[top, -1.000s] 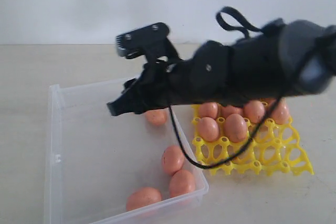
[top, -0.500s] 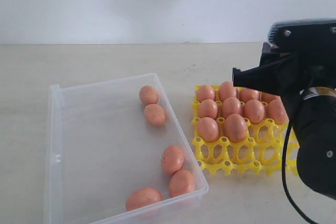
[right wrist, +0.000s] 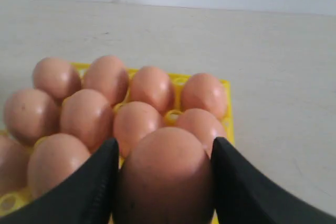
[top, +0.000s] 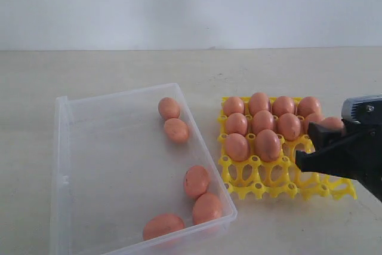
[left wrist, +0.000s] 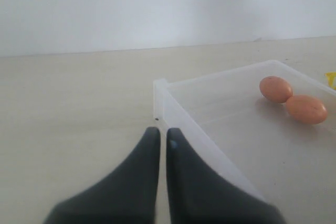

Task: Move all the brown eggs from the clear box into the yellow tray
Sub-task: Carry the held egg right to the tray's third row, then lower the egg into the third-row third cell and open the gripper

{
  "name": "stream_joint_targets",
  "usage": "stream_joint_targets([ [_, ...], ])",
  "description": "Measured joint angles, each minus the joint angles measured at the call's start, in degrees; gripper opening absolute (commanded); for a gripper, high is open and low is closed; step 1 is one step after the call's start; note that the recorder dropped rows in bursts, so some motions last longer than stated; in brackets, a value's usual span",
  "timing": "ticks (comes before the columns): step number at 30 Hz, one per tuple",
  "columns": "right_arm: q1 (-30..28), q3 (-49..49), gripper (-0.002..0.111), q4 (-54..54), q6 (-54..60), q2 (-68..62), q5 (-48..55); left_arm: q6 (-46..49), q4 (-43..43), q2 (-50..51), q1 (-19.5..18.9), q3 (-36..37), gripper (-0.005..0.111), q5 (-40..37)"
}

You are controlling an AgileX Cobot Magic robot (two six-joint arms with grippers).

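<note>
In the exterior view the clear box (top: 62,147) lies on the left and holds several brown eggs, among them one by its far wall (top: 169,108) and one at its near corner (top: 207,208). To its right, the yellow tray (top: 256,189) has its far rows filled with eggs (top: 267,145). My right gripper (top: 316,144) comes in low at the tray's right side. It is shut on a brown egg (right wrist: 165,177) above the empty cups. My left gripper (left wrist: 161,132) is shut and holds nothing. It sits just outside a corner of the clear box (left wrist: 184,119), with two eggs (left wrist: 275,88) beyond.
Everything rests on a pale beige tabletop (top: 119,70) in front of a white wall. The tray's near row of cups (top: 280,188) holds nothing. The left arm does not show in the exterior view.
The right arm has swung from above the clear box across to the right and come down beside the tray. The eggs in the box have not moved.
</note>
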State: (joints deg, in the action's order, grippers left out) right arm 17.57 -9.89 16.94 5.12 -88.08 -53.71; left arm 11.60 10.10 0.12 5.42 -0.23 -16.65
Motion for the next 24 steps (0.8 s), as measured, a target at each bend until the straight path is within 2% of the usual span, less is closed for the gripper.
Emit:
stream_joint_targets([
  [4,-9.94,-2.09,0.0,-24.12,-6.59,-0.15,8.37,0.0,0.0,0.0,0.0,0.0,0.004,0.0],
  [9,-14.98,-6.52,0.0,-37.83,-10.08,-2.32,10.62,0.0,0.0,0.0,0.0,0.0,0.004,0.0],
  [15,-15.45,-10.65,0.0,-45.01,-10.72,-7.47,11.34,0.0,0.0,0.0,0.0,0.0,0.004,0.0],
  [24,-15.45,-11.22,0.0,-45.06,-11.17,-8.52,11.38,0.0,0.0,0.0,0.0,0.0,0.004,0.0],
])
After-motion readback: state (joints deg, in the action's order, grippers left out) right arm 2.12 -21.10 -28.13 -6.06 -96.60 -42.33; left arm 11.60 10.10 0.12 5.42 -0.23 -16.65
